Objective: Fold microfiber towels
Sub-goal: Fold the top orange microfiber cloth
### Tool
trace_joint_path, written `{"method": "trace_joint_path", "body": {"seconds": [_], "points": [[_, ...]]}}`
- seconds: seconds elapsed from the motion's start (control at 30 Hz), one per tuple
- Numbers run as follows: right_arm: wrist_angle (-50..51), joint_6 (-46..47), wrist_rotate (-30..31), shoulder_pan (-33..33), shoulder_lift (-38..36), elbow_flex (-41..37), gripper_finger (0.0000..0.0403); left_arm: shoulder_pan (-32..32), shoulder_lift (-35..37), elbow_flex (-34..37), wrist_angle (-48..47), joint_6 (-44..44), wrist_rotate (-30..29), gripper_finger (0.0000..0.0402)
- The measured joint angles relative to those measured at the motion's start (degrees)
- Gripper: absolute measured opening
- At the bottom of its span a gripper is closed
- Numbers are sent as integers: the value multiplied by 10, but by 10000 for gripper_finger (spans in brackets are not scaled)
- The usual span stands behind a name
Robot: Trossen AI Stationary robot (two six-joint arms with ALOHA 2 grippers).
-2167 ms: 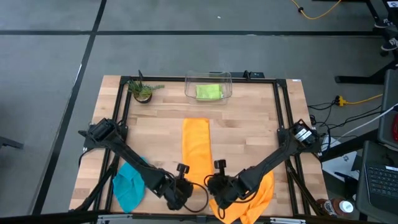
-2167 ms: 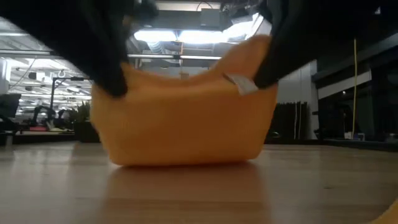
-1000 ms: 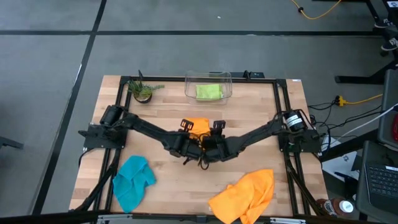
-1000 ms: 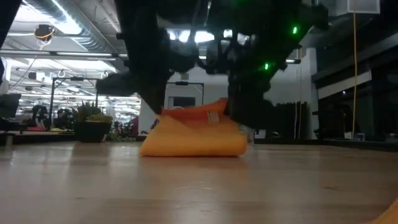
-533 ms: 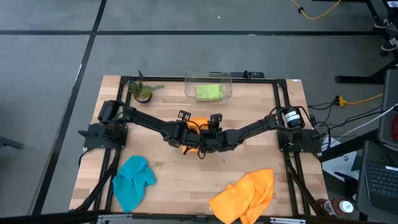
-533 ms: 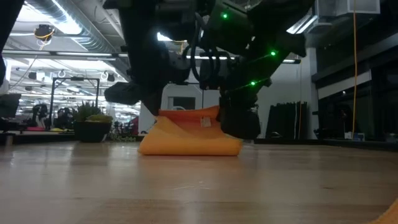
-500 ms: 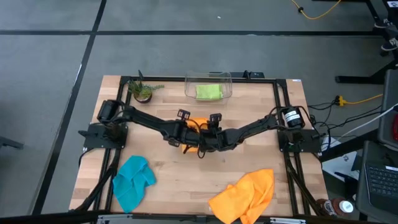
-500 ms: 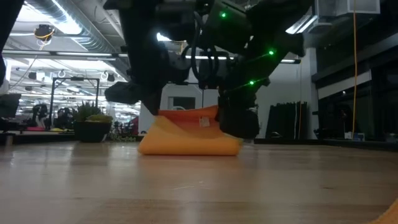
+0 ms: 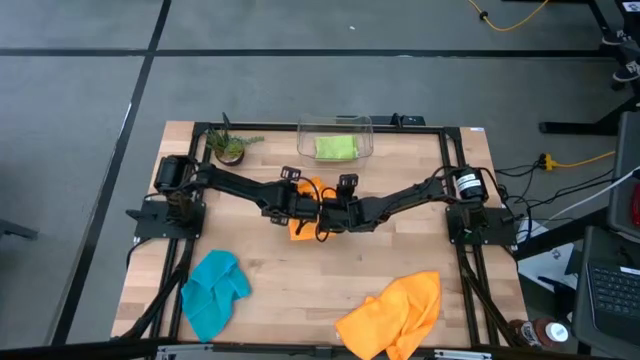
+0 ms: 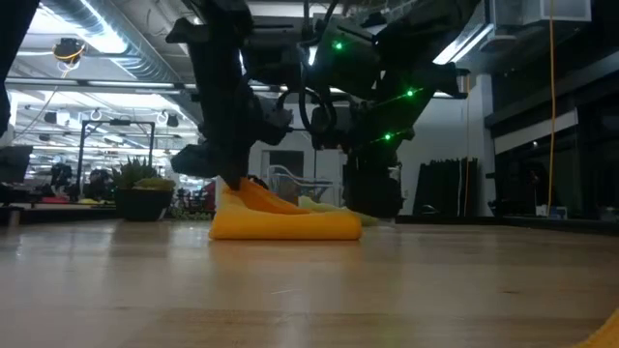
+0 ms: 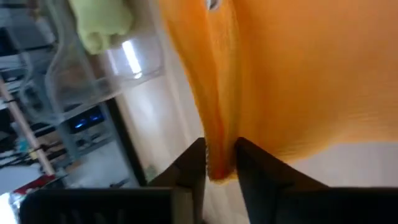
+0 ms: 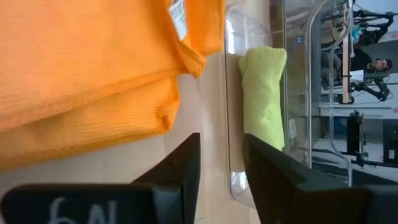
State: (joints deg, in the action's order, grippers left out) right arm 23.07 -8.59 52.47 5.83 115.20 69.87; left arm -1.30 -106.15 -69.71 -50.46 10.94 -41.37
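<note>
A folded orange towel (image 9: 301, 229) lies flat in the middle of the table, with both grippers at its far end. My left gripper (image 11: 219, 165) is open and the towel's far left edge (image 11: 217, 155) stands up between its fingers. My right gripper (image 12: 221, 162) is open just beyond the towel's far right corner (image 12: 186, 59), with only bare table between its fingers. A lime green towel (image 9: 335, 147) lies folded in the clear bin (image 9: 335, 126). A teal towel (image 9: 213, 290) and a second orange towel (image 9: 395, 312) lie crumpled near the front edge. My left gripper has the orange towel's doubled edge (image 11: 219, 163) between its two parted fingers, which come slanting down from the left and near side. The cloth fills the gap; whether it is still pinched I cannot tell. That edge (image 10: 244, 193) stays raised, and the rest lies on the table.
The clear bin stands at the far edge just behind the grippers. A small potted plant (image 9: 230, 147) is at the far left. Black frame rails (image 9: 198, 170) run along both sides. Bare wood shows between the folded towel and the two crumpled ones.
Both grippers have moved toward the far edge, drawing the orange towel's upper layer over its lower one. My right gripper has let go, and that side of the towel has dropped flat. The left side stays a little raised.
</note>
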Motion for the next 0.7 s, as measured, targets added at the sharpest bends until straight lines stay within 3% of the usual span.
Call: {"method": "trace_joint_path", "body": {"seconds": [0.17, 0.37, 0.5, 0.57, 0.7], "points": [[7, 21, -5, 1, -3, 0, 130, -2, 0, -6, 1, -5, -43, 126], [43, 98, -148, 1, -51, 1, 126, -9, 21, -33, -20, -63, -68, 164], [77, 121, -185, 0, -100, 1, 122, -23, 64, -62, -103, -176, -65, 168], [83, 132, -211, -7, -122, 2, 121, -29, 92, -70, -136, -261, -22, 166], [85, 159, -359, -52, -151, 1, 121, -32, 153, -57, -116, -381, 142, 166]]}}
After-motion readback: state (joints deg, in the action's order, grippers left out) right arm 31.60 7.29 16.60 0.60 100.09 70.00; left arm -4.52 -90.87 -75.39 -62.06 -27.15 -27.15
